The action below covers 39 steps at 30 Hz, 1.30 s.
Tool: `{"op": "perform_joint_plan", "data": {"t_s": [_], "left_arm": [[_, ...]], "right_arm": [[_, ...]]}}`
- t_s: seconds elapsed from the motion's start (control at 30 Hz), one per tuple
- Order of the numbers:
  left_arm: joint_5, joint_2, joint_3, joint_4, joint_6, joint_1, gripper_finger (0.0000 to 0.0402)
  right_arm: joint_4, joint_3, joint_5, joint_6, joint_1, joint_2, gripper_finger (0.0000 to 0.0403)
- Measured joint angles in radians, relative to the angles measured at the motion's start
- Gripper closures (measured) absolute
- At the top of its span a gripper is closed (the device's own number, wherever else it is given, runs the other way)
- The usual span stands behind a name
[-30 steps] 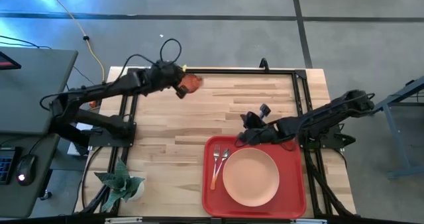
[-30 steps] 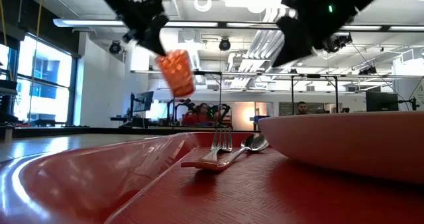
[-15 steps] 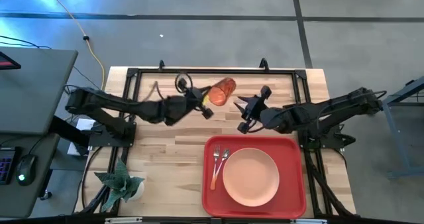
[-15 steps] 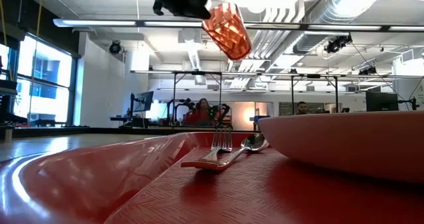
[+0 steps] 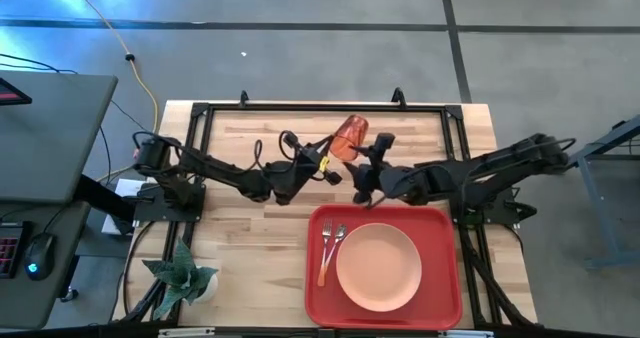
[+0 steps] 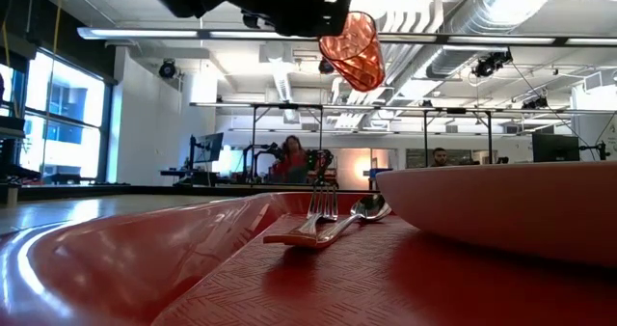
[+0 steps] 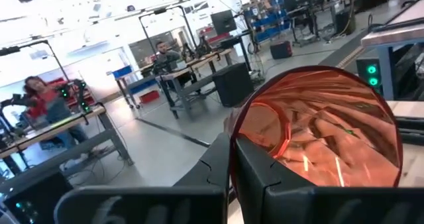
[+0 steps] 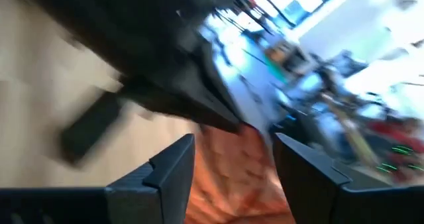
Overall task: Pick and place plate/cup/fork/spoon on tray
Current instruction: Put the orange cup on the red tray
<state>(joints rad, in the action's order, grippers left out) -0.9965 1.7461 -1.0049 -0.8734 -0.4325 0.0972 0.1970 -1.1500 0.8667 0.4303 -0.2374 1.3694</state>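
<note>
The left gripper [image 5: 325,158] was up in the air over the far middle of the table [image 5: 250,218], and its two fingers were clamped on the cup [image 5: 350,136]. The cup was tipped on its side, with its open mouth pointing toward the left arm. In the left wrist view the dark fingers [image 7: 248,171] were shut together on the rim of the cup, and you could look right into it. From the low view the cup [image 6: 354,49] hung high above the tray, tilted, with the dark arm just next to it. The right gripper [image 5: 366,168] was very close to the cup, just on its other side, also above the wood and just behind the tray. In the right wrist view its fingers [image 8: 172,168] were spread apart, and the orange cup [image 8: 232,171] showed between them. The picture there was too blurry to tell if they touched the cup. The tray [image 5: 322,303] sat on the near right part of the table. The plate [image 5: 378,267] lay flat in the middle of the tray. The fork [image 5: 326,248] and the spoon [image 5: 338,236] lay side by side on the tray, just left of the plate, with their metal ends pointing toward the far side. A small green plant [image 5: 182,273] stood at the near left corner of the table.
</note>
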Motion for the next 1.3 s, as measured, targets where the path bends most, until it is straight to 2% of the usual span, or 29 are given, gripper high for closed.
{"op": "perform_joint_plan", "data": {"t_s": [0.17,0.33,0.5,0.67,0.9,1.0,1.17,1.23,1.3], "left_arm": [[0.009,0.014,-0.018,0.000,-0.026,0.022,0.0401],[0.017,0.008,-0.018,0.001,-0.078,0.051,0.0401],[0.016,0.006,-0.019,-0.002,-0.065,0.075,0.0401],[0.050,0.006,-0.019,-0.009,0.016,0.087,0.0401],[0.139,0.006,-0.019,-0.007,0.088,0.088,0.0398],[0.176,0.006,-0.019,-0.006,0.125,0.089,0.0398],[0.169,0.006,-0.019,0.018,0.142,0.088,0.0399],[0.122,0.003,-0.019,0.064,0.135,0.092,0.0400],[0.078,-0.009,-0.018,0.129,0.120,0.103,0.0401]], "right_arm": [[0.017,0.000,0.124,0.069,0.036,0.025,0.0206],[0.084,0.000,0.125,0.067,0.061,0.026,0.0206],[0.091,0.000,0.125,0.065,0.072,0.026,0.0210],[0.098,0.000,0.122,0.047,0.074,0.026,0.0254],[0.185,0.000,-0.003,-0.129,0.115,0.034,0.0344],[0.240,0.001,-0.014,-0.194,0.142,0.052,0.0387],[0.304,0.001,-0.044,-0.265,0.167,0.060,0.0399],[0.448,-0.018,-0.095,-0.330,0.173,0.047,0.0399],[0.649,-0.066,-0.199,-0.457,0.186,0.027,0.0400]]}}
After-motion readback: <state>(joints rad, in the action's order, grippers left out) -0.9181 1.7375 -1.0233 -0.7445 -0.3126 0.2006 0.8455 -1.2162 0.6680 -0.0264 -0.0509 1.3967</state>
